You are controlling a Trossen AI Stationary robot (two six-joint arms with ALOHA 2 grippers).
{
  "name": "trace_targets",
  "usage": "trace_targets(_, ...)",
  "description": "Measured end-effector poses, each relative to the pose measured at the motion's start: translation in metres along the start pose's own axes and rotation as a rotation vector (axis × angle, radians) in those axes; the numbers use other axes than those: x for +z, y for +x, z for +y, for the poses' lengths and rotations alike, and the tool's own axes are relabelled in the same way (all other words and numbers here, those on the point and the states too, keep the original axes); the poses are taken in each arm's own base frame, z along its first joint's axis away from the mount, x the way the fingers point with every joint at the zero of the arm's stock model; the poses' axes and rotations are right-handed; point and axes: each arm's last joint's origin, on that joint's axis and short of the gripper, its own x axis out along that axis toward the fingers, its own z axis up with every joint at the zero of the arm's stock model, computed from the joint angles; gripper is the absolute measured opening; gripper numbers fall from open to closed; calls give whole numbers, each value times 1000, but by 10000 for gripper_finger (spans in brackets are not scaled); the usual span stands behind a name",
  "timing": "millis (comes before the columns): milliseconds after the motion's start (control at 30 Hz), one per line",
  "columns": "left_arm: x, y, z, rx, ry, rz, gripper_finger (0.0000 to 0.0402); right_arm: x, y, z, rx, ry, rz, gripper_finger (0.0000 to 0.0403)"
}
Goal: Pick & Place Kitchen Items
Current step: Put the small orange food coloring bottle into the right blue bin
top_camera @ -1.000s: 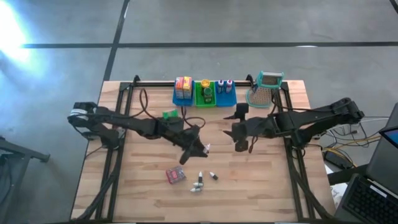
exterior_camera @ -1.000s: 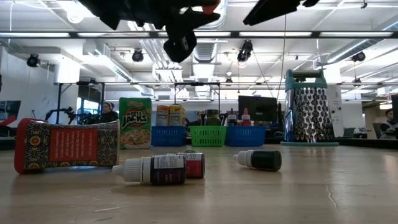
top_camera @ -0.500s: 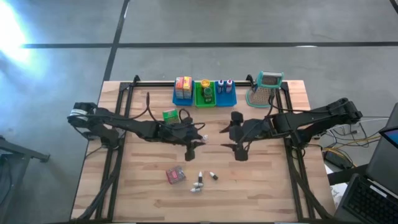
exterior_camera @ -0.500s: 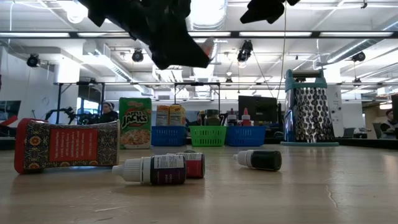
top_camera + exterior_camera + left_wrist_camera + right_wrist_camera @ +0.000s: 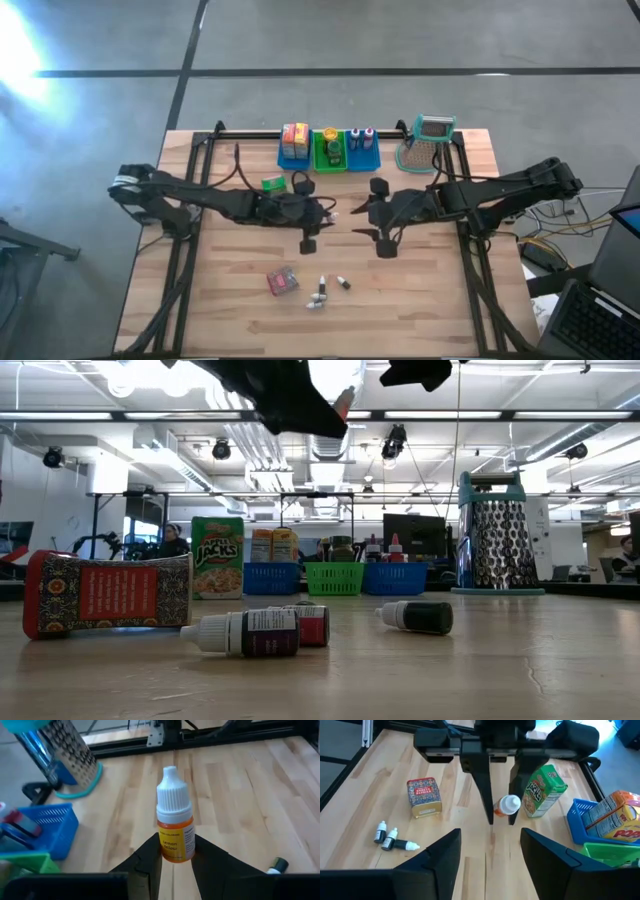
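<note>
Above the table's middle, my left gripper point(image 5: 320, 213) is shut on a small orange bottle point(image 5: 175, 827) with a white cap, labelled Lemon Yellow. My right gripper point(image 5: 490, 834) faces it from the right, open, with nothing between its fingers, and the bottle point(image 5: 506, 805) hangs a little beyond its fingertips. A red patterned tin point(image 5: 282, 282) and three small dark bottles point(image 5: 325, 290) lie on the wood near the front. A green cereal box point(image 5: 273, 184) stands by the left arm. My left gripper pinches the bottle's orange lower body point(image 5: 175, 851) between its two fingertips point(image 5: 150, 855). The fingers reach from the table's left, slanting slightly down. The white cap end point(image 5: 172, 795) sticks out past the fingertips toward the right gripper. The bottle is lifted clear of the table.
Blue, green and blue bins point(image 5: 330, 152) with goods stand in a row at the far edge. A metal grater point(image 5: 428, 140) with a teal handle stands to their right. Bare wood lies between the bins and the grippers.
My left gripper has gone toward the far edge with the orange bottle. It has rolled and tipped from slanting toward the near right edge to pointing at the right gripper. The bottle stays in its fingers.
</note>
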Motion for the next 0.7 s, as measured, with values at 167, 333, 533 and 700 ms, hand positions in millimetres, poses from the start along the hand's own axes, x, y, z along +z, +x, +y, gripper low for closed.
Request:
trace_targets(167,10,8,0,40,74,56,99,1,0,1,18,0,-14,192)
trace_targets(333,15,24,-3,35,137,119,99,2,0,0,18,-1,-17,198)
trace_targets(533,30,34,-5,44,181,99,99,0,0,1,19,-3,-6,213)
trace_targets(700,39,34,-4,47,196,88,99,0,0,1,17,-34,-4,221)
